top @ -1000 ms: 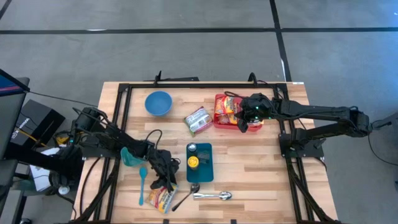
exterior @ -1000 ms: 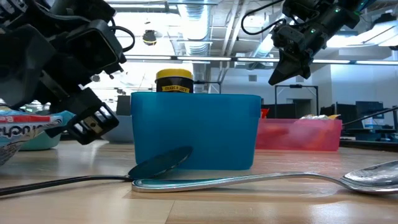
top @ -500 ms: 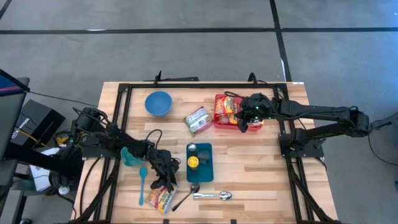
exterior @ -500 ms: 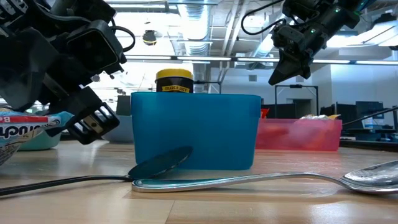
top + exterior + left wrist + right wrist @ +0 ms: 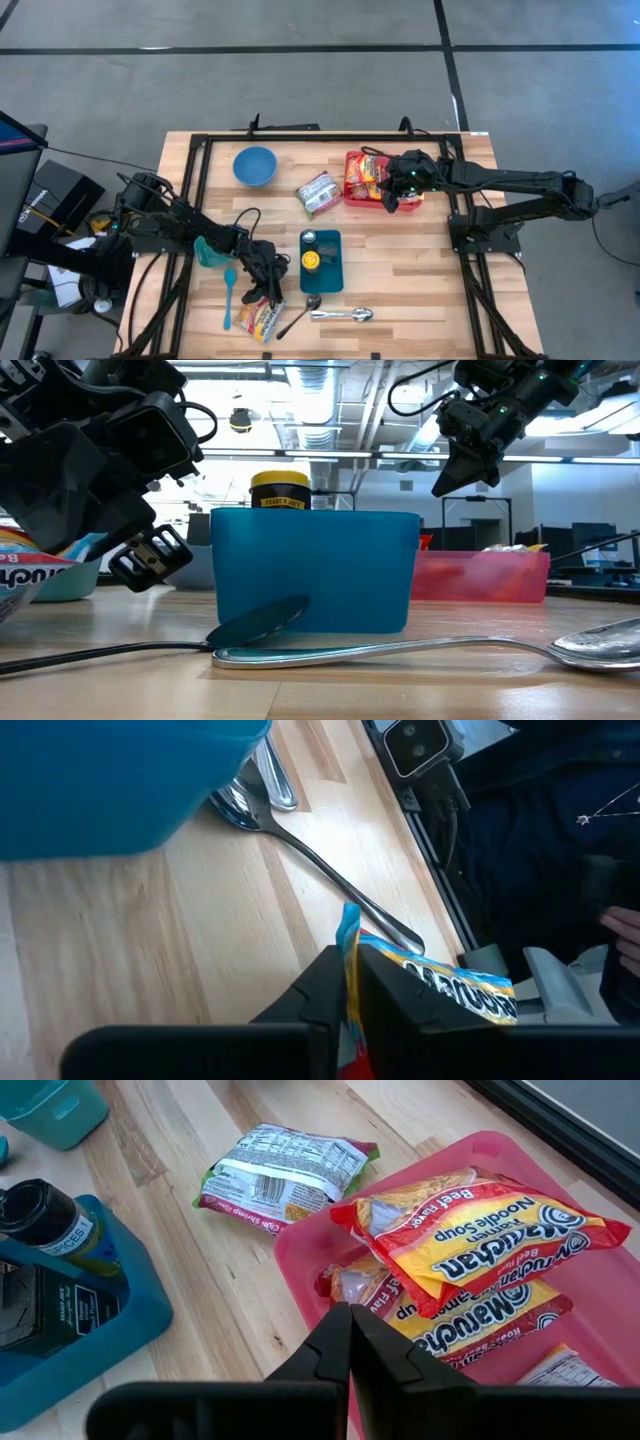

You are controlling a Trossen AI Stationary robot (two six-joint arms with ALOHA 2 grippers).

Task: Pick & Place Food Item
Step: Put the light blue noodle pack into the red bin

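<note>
now left gripper (image 5: 350, 982) is pinching the noodle packet (image 5: 440, 988) by a thin edge, lower left; could be slipping on lift.

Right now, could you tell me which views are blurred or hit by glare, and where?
Low view: the spoon nearest the lens is soft, and ceiling lights glare bright behind the right gripper. Left wrist view: the blue bin fills the corner out of focus, while the noodle packet in the left gripper reads clearly. High view: evenly lit.
</note>
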